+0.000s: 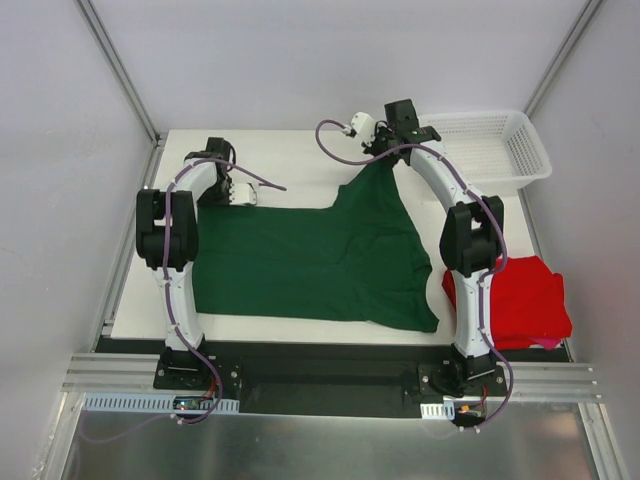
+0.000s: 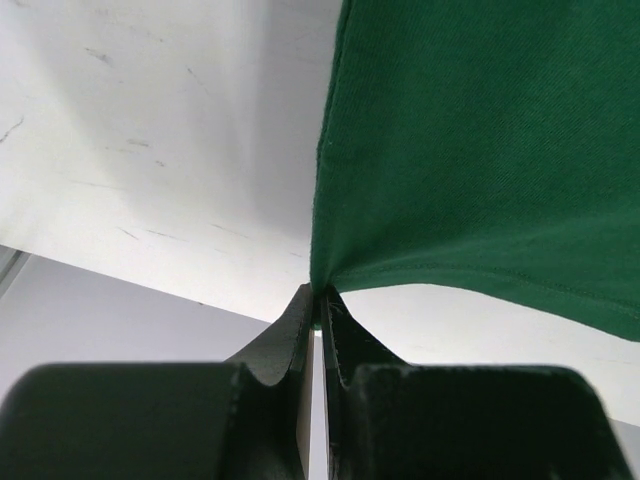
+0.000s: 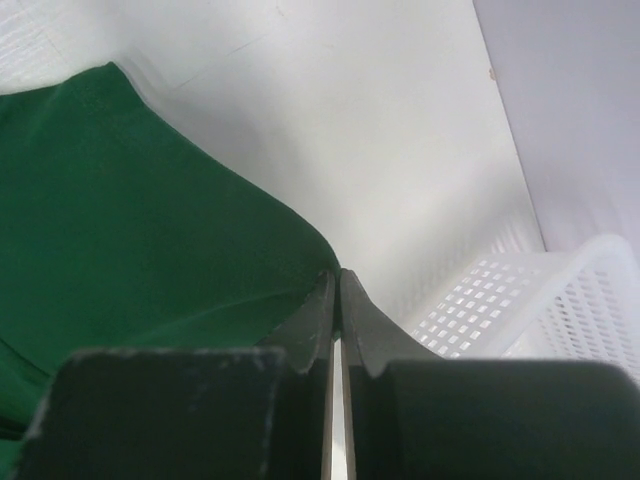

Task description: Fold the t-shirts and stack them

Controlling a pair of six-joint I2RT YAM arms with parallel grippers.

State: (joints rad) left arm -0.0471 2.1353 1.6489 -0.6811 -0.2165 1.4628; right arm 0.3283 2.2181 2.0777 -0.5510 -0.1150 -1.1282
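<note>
White tabletop point(image 1: 290, 150); green t-shirt point(image 1: 310, 260) spread at centre, long axis 9-to-3; left gripper point(image 2: 318, 295) clamped tight on 10 o'clock corner; right gripper point(image 3: 335, 275) pinching 1 o'clock corner; cloth body lies toward 6 from both; red t-shirt point(image 1: 520, 295) at 4.

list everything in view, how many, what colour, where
green t-shirt: 1, dark green, spread over the table's middle
red t-shirt: 1, bright red, near right of the table
basket: 1, white mesh, far right corner
table: 1, white, under it all
arms: 2, white and black, bases at near edge
left gripper: 1, black, shut on green t-shirt's far left corner
right gripper: 1, black, shut on green t-shirt's edge by the basket
</note>
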